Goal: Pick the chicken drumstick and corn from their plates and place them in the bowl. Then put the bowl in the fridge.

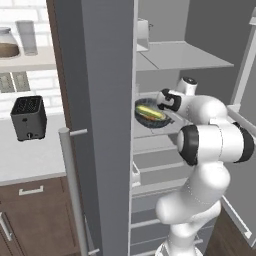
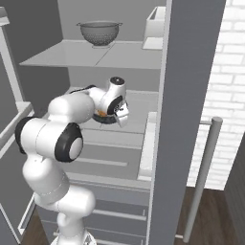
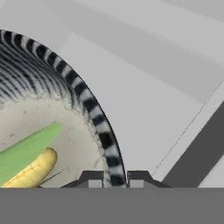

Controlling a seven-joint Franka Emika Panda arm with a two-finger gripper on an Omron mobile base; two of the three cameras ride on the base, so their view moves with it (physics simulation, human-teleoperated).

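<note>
A: Item 1, bowl (image 1: 151, 115). Location?

B: On a middle shelf (image 1: 172, 131) inside the fridge (image 2: 191, 72), 1 level under the shelf with the colander (image 2: 100, 32). Corn (image 1: 151, 113) lies in it, yellow cob with green husk. The right base view shows a trace of orange at the bowl, possibly the drumstick; too small to confirm.

A: Item 2, gripper (image 3: 115, 179). Condition?

B: At the bowl's rim (image 3: 99, 122). In the hand view 1 fingertip (image 3: 92, 178) sits inside the rim and the other outside, so the jaws straddle the wall. Whether they pinch it or stand slightly apart, cannot tell.

A: Step in hand?

B: Judged as the last: bowl into fridge. It looks set on the shelf or very nearly so.

A: Next move calls for?

B: If the bowl rests flat, spread the jaws, lift clear of the rim, then back the arm out between the shelves without dragging the bowl forward.

A: Outward from the bowl?

B: Left of the fridge, a counter with a black toaster (image 1: 28, 118); above it, a jar (image 1: 7, 43) and a glass (image 1: 27, 36).

A: Brands, labels, writing?

B: 0 legible on any item.
</note>
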